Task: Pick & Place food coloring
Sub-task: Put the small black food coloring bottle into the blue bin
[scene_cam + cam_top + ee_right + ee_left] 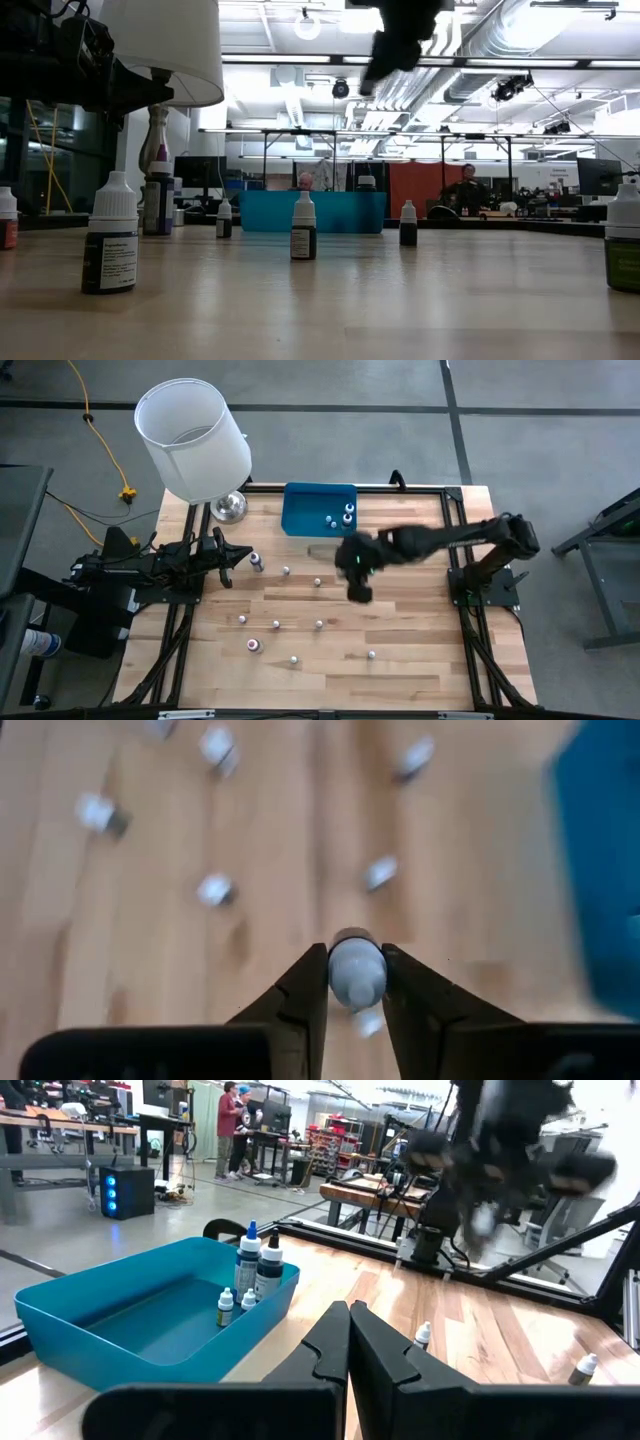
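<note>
Small food coloring bottles with white caps stand scattered on the wooden table (420, 660), among them one at the middle (319, 624) and a reddish one (254, 645). More stand in the blue tray (305, 510) at the far side. My right gripper (359, 590) hangs above the table's middle, shut on one food coloring bottle (356, 970). It shows blurred high up in the low view (395, 40). My left gripper (348, 1315) waits shut at the table's left side (228, 556), pointing level. My right gripper pinches one food coloring bottle between its two fingers, which press two opposite sides (334, 972) of it. The fingers (300, 995) come from above, slanting down. The bottle is lifted clear of the table, its white end showing between the fingertips.
A lamp with a white shade (195, 435) and shiny metal base (229, 507) stands at the far left corner. A dark bottle (256, 562) stands close to my left gripper. Black frame rails (470, 650) run along the table's sides. People stand in the room beyond.
</note>
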Controlling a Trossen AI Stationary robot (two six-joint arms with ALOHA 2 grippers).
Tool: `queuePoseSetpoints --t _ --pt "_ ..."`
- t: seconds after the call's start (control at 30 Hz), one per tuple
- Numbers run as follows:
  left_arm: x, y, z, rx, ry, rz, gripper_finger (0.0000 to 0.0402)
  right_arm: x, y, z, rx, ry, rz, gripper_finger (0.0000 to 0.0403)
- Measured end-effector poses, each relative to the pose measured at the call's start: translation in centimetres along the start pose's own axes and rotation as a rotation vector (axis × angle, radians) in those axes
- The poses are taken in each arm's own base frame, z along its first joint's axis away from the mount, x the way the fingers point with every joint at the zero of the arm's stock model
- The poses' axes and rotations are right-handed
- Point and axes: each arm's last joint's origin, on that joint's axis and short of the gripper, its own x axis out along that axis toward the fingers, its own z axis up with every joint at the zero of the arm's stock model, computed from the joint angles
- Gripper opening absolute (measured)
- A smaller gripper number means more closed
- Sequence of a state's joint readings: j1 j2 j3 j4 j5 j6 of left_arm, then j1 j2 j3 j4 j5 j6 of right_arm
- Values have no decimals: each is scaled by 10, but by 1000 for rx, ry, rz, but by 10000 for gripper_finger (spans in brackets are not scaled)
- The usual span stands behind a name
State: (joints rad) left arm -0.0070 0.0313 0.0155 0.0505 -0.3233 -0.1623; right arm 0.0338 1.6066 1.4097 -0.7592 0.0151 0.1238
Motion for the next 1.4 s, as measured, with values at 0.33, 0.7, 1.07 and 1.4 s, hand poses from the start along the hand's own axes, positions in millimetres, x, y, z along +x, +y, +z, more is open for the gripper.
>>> queuePoseSetpoints --t 0.33,0.7,1.07,1.4 --pt "0 0 0 0 0 0 0 -23 -94 63 337 -173 -140 77" --pt "0 0 0 0 0 0 0 15 -199 106 662 -215 -228 78" --pt "0 0 0 0 0 0 0 102 -257 69 902 -8 -191 78" --pt "0 0 0 0 0 0 0 120 -288 41 976 83 -253 78"
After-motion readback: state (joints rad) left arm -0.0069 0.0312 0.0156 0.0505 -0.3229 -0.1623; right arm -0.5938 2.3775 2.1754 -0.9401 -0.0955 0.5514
